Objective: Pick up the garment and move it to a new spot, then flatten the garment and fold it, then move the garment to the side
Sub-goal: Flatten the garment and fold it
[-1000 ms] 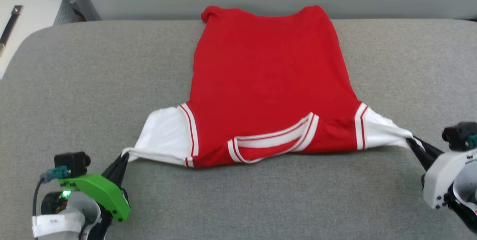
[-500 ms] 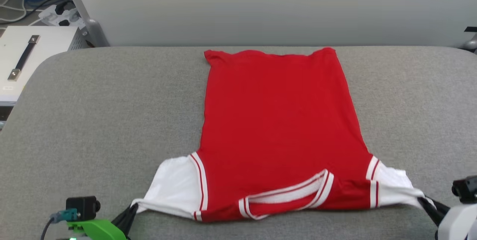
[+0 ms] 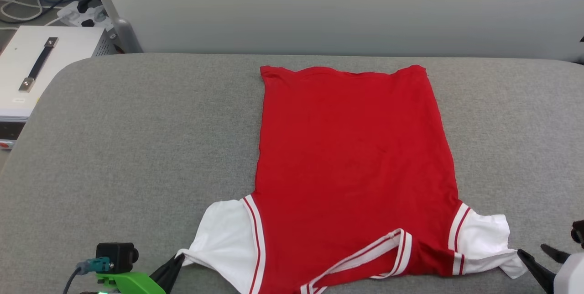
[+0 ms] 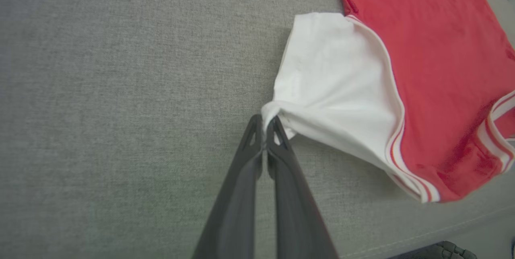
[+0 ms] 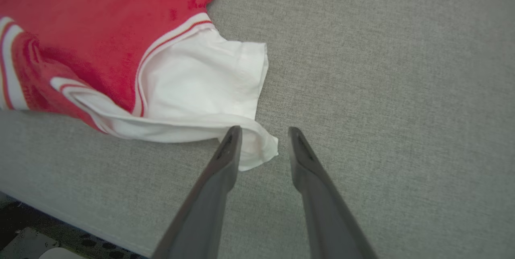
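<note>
The garment (image 3: 351, 161), a red jersey with white short sleeves and striped trim, lies spread flat on the grey padded table (image 3: 137, 139), plain side up, collar toward me. My left gripper (image 3: 175, 262) is shut on the corner of the white sleeve (image 4: 334, 86), which it holds slightly raised off the cloth surface (image 4: 264, 120). My right gripper (image 3: 531, 249) is open. The other white sleeve (image 5: 201, 86) rests on the table, its loose corner lying just at my right gripper (image 5: 264, 129), against the left fingertip (image 5: 233, 138).
A white box with a black handle (image 3: 41, 65) stands off the table's left corner, with cables and a power strip (image 3: 82, 11) behind it. A pale wall runs along the back. The table's front edge (image 5: 80, 227) is close under both grippers.
The right gripper has opened and let go of its sleeve, which now lies slack on the table. The left gripper still holds its sleeve. The head camera has shifted, showing more of the wall behind the table.
</note>
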